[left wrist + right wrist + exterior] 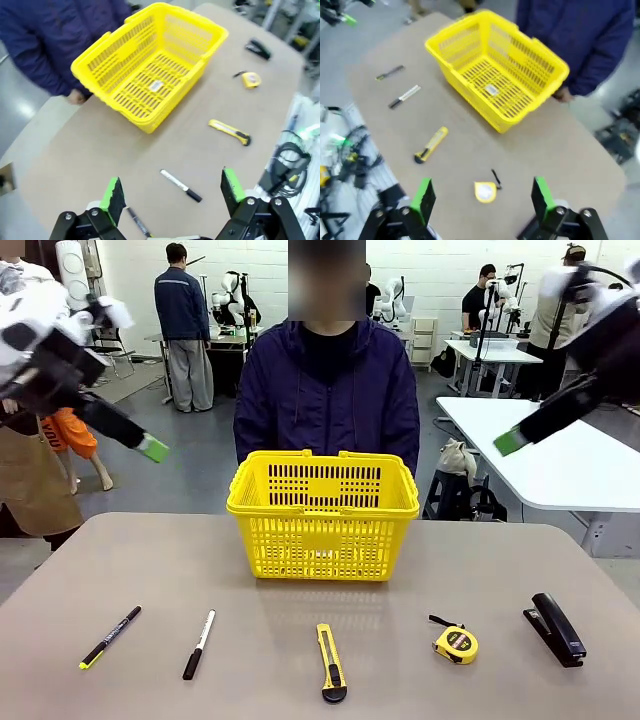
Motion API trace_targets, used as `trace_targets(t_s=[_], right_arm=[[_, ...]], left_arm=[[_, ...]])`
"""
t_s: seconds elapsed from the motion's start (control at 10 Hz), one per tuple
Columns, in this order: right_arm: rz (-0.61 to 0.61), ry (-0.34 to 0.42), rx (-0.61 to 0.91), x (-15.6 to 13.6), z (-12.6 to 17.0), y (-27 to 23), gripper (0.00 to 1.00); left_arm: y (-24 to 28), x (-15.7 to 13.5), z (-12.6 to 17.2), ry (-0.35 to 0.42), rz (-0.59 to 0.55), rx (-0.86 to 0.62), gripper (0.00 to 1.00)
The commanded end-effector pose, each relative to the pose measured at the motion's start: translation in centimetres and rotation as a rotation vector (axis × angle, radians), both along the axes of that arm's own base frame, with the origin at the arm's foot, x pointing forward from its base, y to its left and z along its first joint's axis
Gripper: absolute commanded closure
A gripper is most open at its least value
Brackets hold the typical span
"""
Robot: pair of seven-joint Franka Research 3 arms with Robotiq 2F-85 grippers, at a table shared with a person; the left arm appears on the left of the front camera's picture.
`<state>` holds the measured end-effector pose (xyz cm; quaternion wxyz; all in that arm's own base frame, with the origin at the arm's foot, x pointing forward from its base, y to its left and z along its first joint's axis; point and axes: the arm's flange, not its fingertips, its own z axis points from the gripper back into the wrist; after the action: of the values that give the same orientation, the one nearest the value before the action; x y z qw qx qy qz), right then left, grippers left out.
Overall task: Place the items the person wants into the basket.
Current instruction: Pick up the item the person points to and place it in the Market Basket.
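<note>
Left wrist view: left gripper (pixel 172 192) spread and empty, right gripper (pixel 482 197) likewise. Robot-side of the basket (pixel 117 62), pen (pixel 180 185) or stapler (pixel 258 48) might get grabbed if the person's (pixel 45 45) wish is misread.

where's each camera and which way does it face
front view: fixed on the robot's side, facing across the table at the person behind the basket; left arm and right arm raised at the sides
left wrist view: on the left arm, looking down past the open left tool at the table
right wrist view: on the right arm, looking down past the open right tool
Both wrist views share basket, utility knife, tape measure
</note>
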<state>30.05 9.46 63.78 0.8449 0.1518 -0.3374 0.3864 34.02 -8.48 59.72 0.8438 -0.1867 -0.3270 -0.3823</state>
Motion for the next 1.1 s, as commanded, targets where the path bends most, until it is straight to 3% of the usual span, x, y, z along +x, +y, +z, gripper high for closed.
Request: trace_targets(t_s=[0.0,0.1,0.3,0.6,1.0], right_arm=[[0.142,0.097,0.160,0.4,-1.4,-6.0,0.00],[0.139,0.108,0.188,0.8,-2.3,-8.5,0.00],[0.109,0.068,0.257,0.3,-3.5,-13.5,0.00],[0.082,0.008,0.285,-3.0,-3.9,-18.4,0.00],[0.052,-0.042,0.326,-7.1,-3.3,-21.9,0.00]], left_arm=[[6.0,1.5,0.2,0.135,-0.043,-0.040,0.00],[8.2,1.7,0.5,0.136,-0.030,-0.056,0.00],[13.1,0.1,1.4,0.057,0.025,-0.082,0.00],[18.8,-2.7,2.2,0.009,0.109,-0.131,0.00],[22.7,-6.5,2.2,0.018,0.040,-0.094,0.00]])
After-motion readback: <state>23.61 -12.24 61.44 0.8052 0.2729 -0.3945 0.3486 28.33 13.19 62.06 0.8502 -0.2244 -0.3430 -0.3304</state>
